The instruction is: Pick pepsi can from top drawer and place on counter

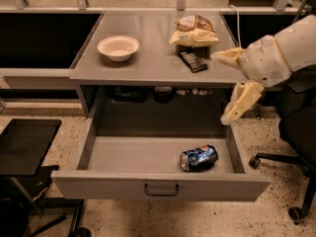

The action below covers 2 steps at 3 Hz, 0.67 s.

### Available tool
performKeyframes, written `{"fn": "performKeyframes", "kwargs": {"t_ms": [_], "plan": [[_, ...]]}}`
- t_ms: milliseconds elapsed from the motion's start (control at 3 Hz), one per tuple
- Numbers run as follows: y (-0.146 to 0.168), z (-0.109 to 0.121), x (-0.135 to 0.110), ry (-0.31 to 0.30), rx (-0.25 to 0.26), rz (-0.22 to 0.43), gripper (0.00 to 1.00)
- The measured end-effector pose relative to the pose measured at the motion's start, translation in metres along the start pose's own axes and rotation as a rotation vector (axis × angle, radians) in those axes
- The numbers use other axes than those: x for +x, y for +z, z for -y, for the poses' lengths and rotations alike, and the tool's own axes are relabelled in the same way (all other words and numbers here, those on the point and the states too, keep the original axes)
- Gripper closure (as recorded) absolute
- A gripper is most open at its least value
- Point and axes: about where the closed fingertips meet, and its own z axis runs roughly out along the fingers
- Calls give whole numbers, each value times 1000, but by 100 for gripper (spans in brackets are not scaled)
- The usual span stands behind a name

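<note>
The pepsi can (199, 157) lies on its side in the front right of the open top drawer (133, 155), whose front panel carries a dark handle (161, 189). The grey counter (153, 60) is above the drawer. My gripper (220, 89) hangs at the right, past the counter's front right corner and above the drawer's right wall. Its two cream fingers (240, 102) are spread open and hold nothing. It is up and to the right of the can, well clear of it.
On the counter stand a white bowl (118, 47), a chip bag (196, 31) and a dark rectangular bar (193, 61). Dark items (163, 93) sit on the shelf behind the drawer. A black side table (24, 142) is left, an office chair (296, 132) right.
</note>
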Motion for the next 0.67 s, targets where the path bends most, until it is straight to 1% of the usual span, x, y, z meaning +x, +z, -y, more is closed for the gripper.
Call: {"fn": "performKeyframes", "kwargs": {"t_ms": [333, 667], "plan": [[42, 19, -21, -120, -13, 39, 0], [59, 20, -40, -254, 57, -140, 0]]}}
